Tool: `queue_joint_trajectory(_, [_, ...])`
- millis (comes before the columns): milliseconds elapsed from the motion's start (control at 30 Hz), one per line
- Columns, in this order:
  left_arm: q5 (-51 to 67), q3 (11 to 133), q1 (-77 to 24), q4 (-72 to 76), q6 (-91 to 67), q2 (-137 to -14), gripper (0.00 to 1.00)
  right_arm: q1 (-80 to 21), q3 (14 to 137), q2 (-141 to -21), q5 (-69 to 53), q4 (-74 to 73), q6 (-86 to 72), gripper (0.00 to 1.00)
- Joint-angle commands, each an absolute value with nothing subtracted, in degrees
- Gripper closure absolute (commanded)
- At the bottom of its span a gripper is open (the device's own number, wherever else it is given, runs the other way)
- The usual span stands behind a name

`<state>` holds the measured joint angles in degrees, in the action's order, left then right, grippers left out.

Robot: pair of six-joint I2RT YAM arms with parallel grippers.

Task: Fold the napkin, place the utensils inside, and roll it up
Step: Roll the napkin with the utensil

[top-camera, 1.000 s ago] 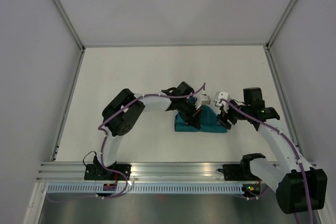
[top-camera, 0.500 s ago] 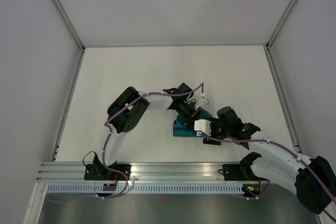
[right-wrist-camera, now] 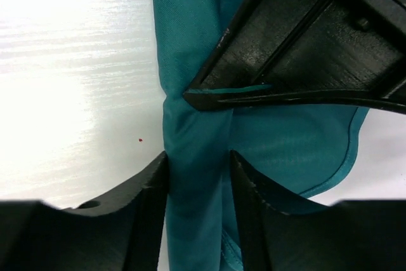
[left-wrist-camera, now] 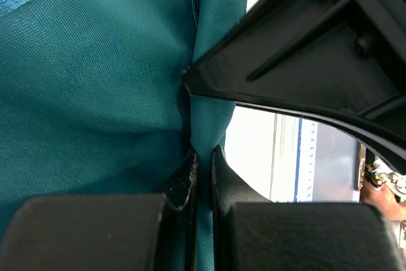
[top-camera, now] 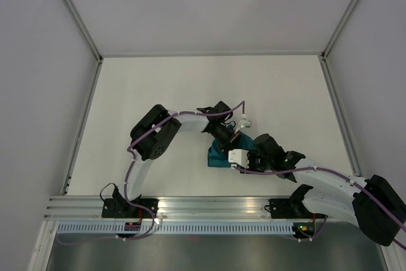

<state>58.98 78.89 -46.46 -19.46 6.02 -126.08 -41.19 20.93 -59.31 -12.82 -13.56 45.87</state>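
Swinging the right gripper [right-wrist-camera: 198, 157] from the right part of the white table [top-camera: 158, 93] to its middle, clamping half-narrowed jaws on the bunched teal-green cloth napkin [top-camera: 217, 157] there; pinching one fold tight with the left gripper [left-wrist-camera: 203, 152]. Apparently finishing the roll; seeing no utensils.

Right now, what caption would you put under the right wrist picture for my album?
Right arm's fingers grip a bunched fold of teal napkin on the white table.

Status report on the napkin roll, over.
Left gripper shut on the napkin fold. Right gripper astride the same cloth, grip unclear. Utensils not visible. Grippers crowd each other.
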Motion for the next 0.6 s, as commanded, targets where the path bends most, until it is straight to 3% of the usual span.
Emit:
queue_joint_trajectory(0, [45.6, 75.6, -46.1, -24.9, 8.4, -131.8, 0.98, -41.7, 19.7, -60.7, -9.9, -11.4, 45.1, 0.52])
queue_joint_trajectory(133, [46.1, 75.7, -45.8, -25.0, 8.3, -131.7, 0.97, -42.0, 20.4, -61.3, -10.0, -12.6, 45.3, 0.65])
queue_joint_trajectory(200, [45.8, 75.8, -45.5, -24.9, 8.2, -131.4, 0.95, -42.0, 21.0, -62.3, -10.5, -14.3, 45.5, 0.81])
queue_joint_trajectory(367, [45.6, 75.7, -44.6, -23.3, 6.6, -129.0, 0.80, -42.1, 22.7, -64.7, -11.2, -16.6, 46.1, 1.00])
queue_joint_trajectory(433, [45.1, 75.7, -44.3, -22.4, 5.7, -127.3, 0.73, -42.0, 23.6, -65.7, -12.0, -17.8, 46.1, 1.00])
queue_joint_trajectory(567, [43.9, 75.0, -42.5, -19.7, 3.4, -123.8, 0.67, -42.0, 25.1, -68.5, -13.5, -20.6, 46.1, 1.00])
